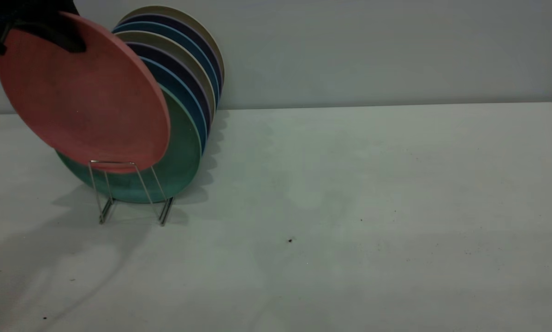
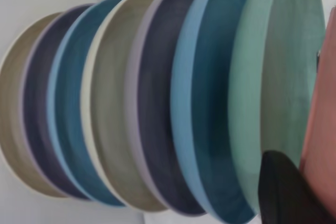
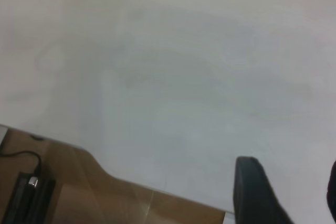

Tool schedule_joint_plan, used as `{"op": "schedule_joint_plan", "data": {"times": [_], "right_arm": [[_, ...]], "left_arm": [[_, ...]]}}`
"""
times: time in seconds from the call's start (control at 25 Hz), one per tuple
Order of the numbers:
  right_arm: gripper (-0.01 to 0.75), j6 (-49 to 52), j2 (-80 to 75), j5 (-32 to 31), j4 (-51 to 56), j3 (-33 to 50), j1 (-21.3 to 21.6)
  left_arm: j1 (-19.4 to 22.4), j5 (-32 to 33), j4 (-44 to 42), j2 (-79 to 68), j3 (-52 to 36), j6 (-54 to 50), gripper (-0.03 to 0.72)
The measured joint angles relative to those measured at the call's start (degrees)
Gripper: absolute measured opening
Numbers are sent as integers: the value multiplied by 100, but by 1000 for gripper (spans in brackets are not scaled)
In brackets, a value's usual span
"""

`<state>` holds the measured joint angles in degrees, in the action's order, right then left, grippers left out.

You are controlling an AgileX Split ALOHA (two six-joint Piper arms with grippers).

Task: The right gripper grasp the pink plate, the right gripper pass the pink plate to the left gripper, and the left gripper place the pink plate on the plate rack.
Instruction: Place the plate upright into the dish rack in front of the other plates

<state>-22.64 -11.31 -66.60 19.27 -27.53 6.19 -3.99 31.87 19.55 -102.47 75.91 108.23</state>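
Note:
My left gripper at the top left is shut on the upper rim of the pink plate. The plate hangs tilted in front of the green plate. Its lower rim is at the top of the plate rack's front wire loop, higher than the seated plates. In the left wrist view one black finger lies against the pink plate, beside the green plate. My right gripper is open and empty over bare table; it is out of the exterior view.
Several plates in blue, dark purple and beige stand on edge in the rack behind the green one. The white table stretches to the right. The right wrist view shows the table's edge with brown floor and a black cable.

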Motion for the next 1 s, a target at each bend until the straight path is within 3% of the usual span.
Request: {"op": "schedule_joint_plan", "data": {"times": [0.56, 1.0], "right_arm": [[358, 2, 0, 1, -52, 0, 0], [358, 2, 0, 6, -57, 0, 0]], "left_arm": [[0, -111, 34, -554, 0, -238, 115], [0, 2, 28, -554, 0, -890, 354]]}}
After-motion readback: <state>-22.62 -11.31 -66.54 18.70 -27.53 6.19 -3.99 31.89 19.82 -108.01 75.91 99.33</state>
